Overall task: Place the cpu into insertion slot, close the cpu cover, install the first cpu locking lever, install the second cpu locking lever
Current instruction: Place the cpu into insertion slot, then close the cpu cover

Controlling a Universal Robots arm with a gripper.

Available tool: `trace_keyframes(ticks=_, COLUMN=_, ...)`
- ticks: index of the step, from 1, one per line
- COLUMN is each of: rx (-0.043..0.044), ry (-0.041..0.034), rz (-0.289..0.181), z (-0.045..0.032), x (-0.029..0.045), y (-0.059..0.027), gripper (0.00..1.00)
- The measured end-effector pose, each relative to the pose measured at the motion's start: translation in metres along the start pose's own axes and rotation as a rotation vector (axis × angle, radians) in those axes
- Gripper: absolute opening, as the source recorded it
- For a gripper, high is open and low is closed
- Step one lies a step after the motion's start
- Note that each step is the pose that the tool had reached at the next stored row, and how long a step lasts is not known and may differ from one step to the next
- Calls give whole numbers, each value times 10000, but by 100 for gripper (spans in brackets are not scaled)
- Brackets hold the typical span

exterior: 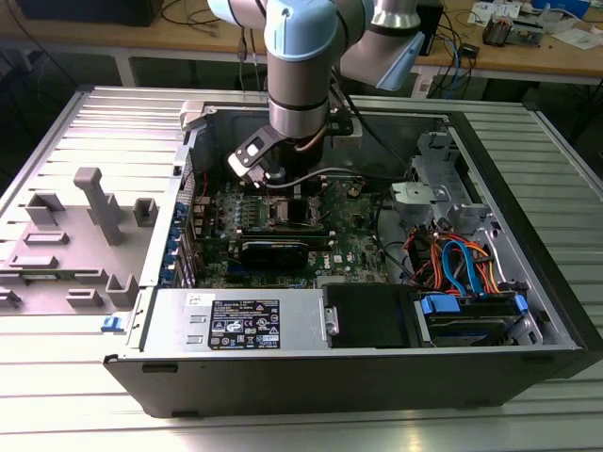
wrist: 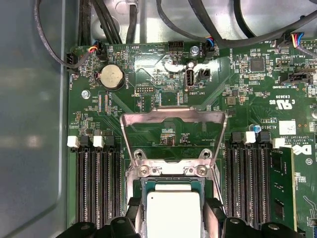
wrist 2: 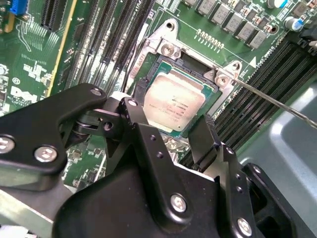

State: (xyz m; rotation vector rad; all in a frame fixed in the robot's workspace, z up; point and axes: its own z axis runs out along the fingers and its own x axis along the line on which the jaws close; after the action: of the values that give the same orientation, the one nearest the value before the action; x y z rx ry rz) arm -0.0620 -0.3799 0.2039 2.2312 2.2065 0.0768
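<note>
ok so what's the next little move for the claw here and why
Probably lift the claw straight up: the dull grey square chip looks seated in the silver-rimmed socket, jaws apart beside it, and the thin silver frame cover stands open.

Dull grey cpu [wrist 2: 174, 100], silver cpu cover [wrist: 173, 117], green motherboard [wrist: 138, 69]

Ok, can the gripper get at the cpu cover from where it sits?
Probably yes. The cpu cover stands swung open just past the cpu, with nothing lying across it; the gripper sits open astride the cpu, right beside it.
</note>
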Motion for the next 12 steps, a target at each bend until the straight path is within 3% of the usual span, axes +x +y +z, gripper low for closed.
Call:
trace_keyframes(ticks=1, rx=1, ry=0, rz=0, z=-22, x=-1, y=1, gripper=62)
trace_keyframes(ticks=2, rx=13, ry=7, rz=1, z=-105, x=1, y=4, gripper=60)
trace_keyframes(ticks=3, rx=17, ry=14, rz=1, z=-158, x=2, y=6, gripper=23)
trace_keyframes(ticks=4, rx=43, ry=15, rz=2, z=-173, x=2, y=8, gripper=11)
trace_keyframes(ticks=12, rx=60, ry=14, rz=2, z=-173, x=2, y=8, gripper=11)
